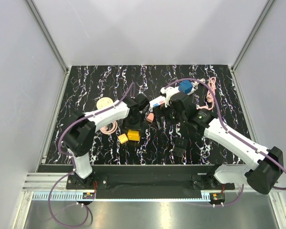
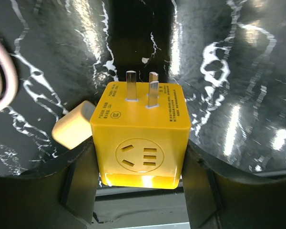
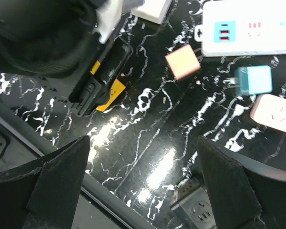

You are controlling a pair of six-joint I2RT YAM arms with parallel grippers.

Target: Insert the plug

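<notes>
My left gripper (image 1: 133,128) is shut on a yellow cube adapter (image 2: 140,129). Its fingers (image 2: 81,186) press both sides, its three prongs point away from the wrist, and a socket face is turned to the camera. The cube also shows in the top view (image 1: 133,135). The white power strip (image 1: 158,102) lies just beyond, with its sockets visible in the right wrist view (image 3: 248,26). My right gripper (image 1: 180,145) is open and empty above the middle of the table, its jaws wide apart (image 3: 143,191).
A small pale yellow cube (image 2: 72,130) touches the held adapter's left side. A pink cube (image 3: 182,62), a teal plug (image 3: 253,80), a pink socket block (image 3: 276,112) and a grey socket cube (image 3: 200,210) lie near the strip. A coiled pink cable (image 1: 108,127) lies to the left.
</notes>
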